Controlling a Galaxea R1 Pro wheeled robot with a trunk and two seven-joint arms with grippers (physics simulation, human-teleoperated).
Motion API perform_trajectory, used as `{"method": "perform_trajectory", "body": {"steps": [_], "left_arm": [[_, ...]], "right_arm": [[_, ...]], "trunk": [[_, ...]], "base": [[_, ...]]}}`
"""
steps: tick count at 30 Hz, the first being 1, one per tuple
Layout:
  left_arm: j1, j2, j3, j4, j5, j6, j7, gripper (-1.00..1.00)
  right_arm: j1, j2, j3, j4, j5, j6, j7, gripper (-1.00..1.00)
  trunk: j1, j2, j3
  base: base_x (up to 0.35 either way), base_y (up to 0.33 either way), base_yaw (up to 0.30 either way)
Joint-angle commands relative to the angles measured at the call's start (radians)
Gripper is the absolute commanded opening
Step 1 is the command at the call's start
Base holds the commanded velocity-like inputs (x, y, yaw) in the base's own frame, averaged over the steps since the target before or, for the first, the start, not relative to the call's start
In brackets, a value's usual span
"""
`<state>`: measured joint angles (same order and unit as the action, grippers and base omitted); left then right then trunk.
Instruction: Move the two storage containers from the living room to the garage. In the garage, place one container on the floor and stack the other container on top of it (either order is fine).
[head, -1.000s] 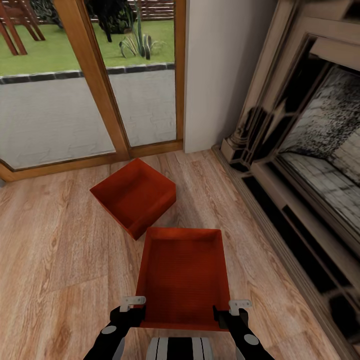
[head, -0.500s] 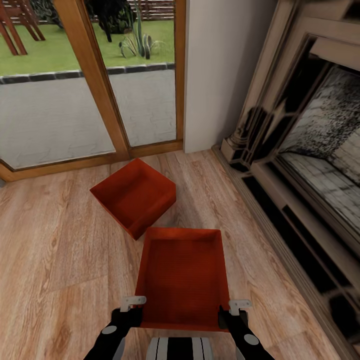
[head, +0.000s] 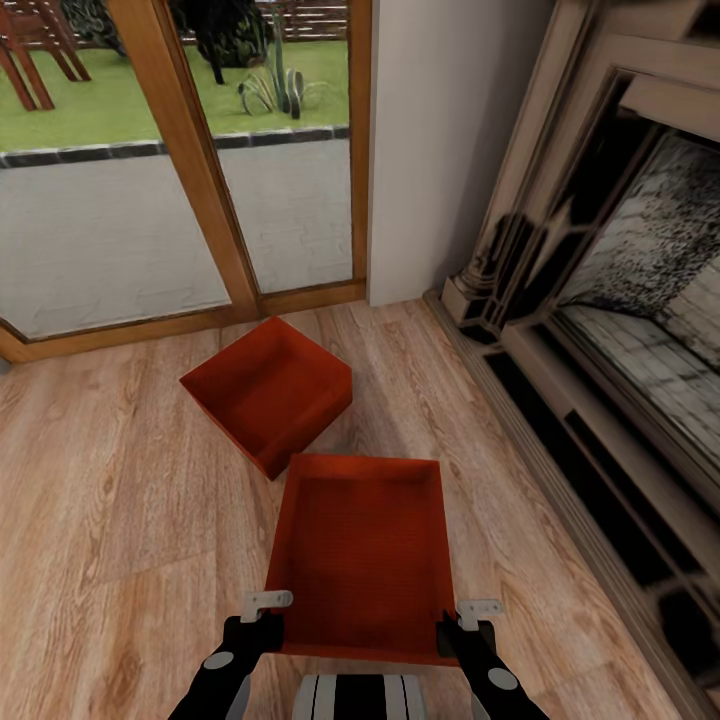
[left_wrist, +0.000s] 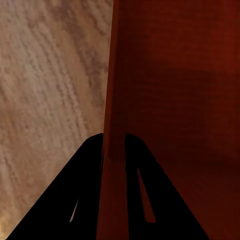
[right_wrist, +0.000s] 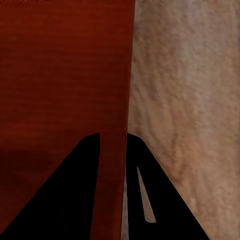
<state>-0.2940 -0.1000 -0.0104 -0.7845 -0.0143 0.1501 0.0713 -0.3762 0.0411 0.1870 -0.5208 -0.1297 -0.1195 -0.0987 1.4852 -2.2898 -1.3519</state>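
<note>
Light wood-plank flooring (head: 120, 500) covers the lower and left parts of the head view. Along the upper left runs a wood-framed glass door (head: 180, 150), with grey paving and green lawn behind the glass. A plain white wall section (head: 440, 140) stands at upper centre, and the ornate dark fireplace (head: 620, 300) takes up the right side of the frame, its base meeting the planks along a diagonal line.

Two rust-red storage containers are in this room. The far container (head: 268, 392) rests on the planks at centre left, turned at an angle, just below the door sill. The near container (head: 362, 555) lies at lower centre, its far left corner close to the other bin; whether the two touch cannot be told.

The left gripper (head: 262, 628) is at the near container's near left corner, and in the left wrist view its two dark fingers (left_wrist: 85, 200) straddle the red side wall (left_wrist: 112, 100), clamped on it with the wall between them. The right gripper (head: 462, 630) is at the near right corner; in the right wrist view its fingers (right_wrist: 150, 200) likewise sit one on each side of the wall (right_wrist: 127, 75), closed onto it.
</note>
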Motion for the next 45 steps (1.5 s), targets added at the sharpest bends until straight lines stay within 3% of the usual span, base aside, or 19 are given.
{"method": "perform_trajectory", "body": {"steps": [1,45], "left_arm": [[0.0,0.0,0.001,-0.002,-0.011,0.006,0.007,-1.0],[0.0,0.0,0.001,-0.002,-0.011,0.006,0.007,-1.0]], "right_arm": [[-0.001,-0.001,0.008,0.001,-0.013,-0.005,-0.01,-1.0],[0.0,-0.001,0.008,-0.002,-0.009,-0.005,-0.004,-1.0]], "trunk": [[0.0,0.0,-0.001],[0.0,0.0,-0.001]], "base": [[0.0,0.0,0.0],[0.0,0.0,0.0]]}}
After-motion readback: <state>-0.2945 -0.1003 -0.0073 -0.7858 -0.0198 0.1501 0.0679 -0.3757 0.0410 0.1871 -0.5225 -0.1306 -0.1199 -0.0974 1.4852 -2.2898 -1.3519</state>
